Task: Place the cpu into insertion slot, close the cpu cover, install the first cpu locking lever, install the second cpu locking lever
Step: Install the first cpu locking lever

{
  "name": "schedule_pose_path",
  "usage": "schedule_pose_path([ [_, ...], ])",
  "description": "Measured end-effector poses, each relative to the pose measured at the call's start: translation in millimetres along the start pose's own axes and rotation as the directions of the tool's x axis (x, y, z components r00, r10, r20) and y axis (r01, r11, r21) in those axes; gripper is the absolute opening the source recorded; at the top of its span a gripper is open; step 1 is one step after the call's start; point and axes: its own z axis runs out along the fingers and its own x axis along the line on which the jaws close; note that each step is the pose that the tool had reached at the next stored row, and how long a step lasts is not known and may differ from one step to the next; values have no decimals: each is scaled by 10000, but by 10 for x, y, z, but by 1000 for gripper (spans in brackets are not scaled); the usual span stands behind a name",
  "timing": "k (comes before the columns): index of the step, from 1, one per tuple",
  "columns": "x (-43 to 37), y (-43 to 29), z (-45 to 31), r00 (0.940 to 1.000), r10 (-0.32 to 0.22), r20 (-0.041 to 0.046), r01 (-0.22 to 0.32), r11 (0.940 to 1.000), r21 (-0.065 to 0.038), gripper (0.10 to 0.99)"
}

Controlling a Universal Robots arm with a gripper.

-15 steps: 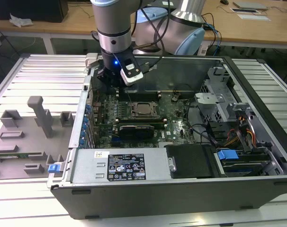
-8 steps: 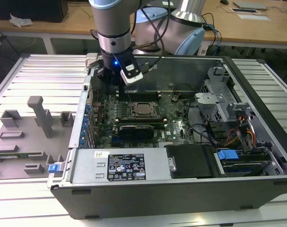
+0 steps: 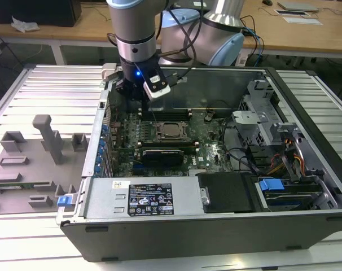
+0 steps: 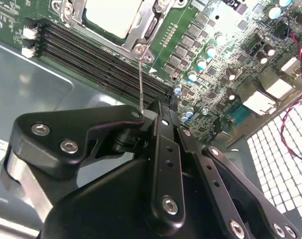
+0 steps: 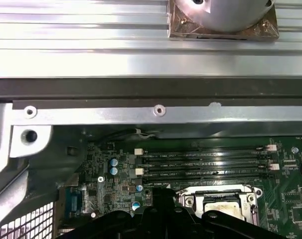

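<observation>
**Gripper touches a thin lever beside the covered chip**

In the exterior view the arm reaches down into an open computer case (image 3: 306, 79), and the gripper (image 3: 144, 99) hangs over the green board (image 3: 210, 149), near the case's far wall. In the second wrist view the two black fingers (image 4: 163, 144) stand pressed together. The top end of a thin metal lever (image 4: 140, 82) touches the side of them. The lever rises nearly upright from a corner of the socket (image 5: 216, 191).

The chip (image 4: 113, 17) lies flat in the socket with its pale metal top showing. The silvery cover frame (image 4: 141, 35) is folded down around the chip's edges. Long black memory slots (image 4: 101, 64) run just beside the socket, between it and the case wall.

A black label (image 3: 151, 199) with white print sits on the silver box at the near side of the case. Small white marks are printed on the board, but I cannot tell what they say. At the exterior view's left a grey tray (image 3: 24, 169) holds grey blocks.
</observation>
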Motion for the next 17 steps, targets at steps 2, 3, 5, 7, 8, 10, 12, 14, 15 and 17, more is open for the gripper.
schedule_pose_path([
  [2,-1,1,-3,10000,0,4,0,10000,-2,106],
  [3,-6,1,-4,10000,-2,1,2,10000,0,106],
  [5,-32,2,-3,10000,-2,0,2,10000,1,106],
  [7,-111,3,3,10000,0,0,0,10000,1,106],
  [8,-141,2,5,10000,0,-1,0,10000,0,106],
  [10,-224,0,10,10000,0,-4,0,10000,1,106],
  [12,-318,-4,15,10000,-1,-8,1,10000,0,106],
  [14,-424,-10,21,10000,1,-12,-1,10000,1,106],
  [15,-502,-16,24,10000,2,-14,-2,10000,1,106],
  [17,-608,-23,30,10000,-1,-14,1,10000,-1,106],
])
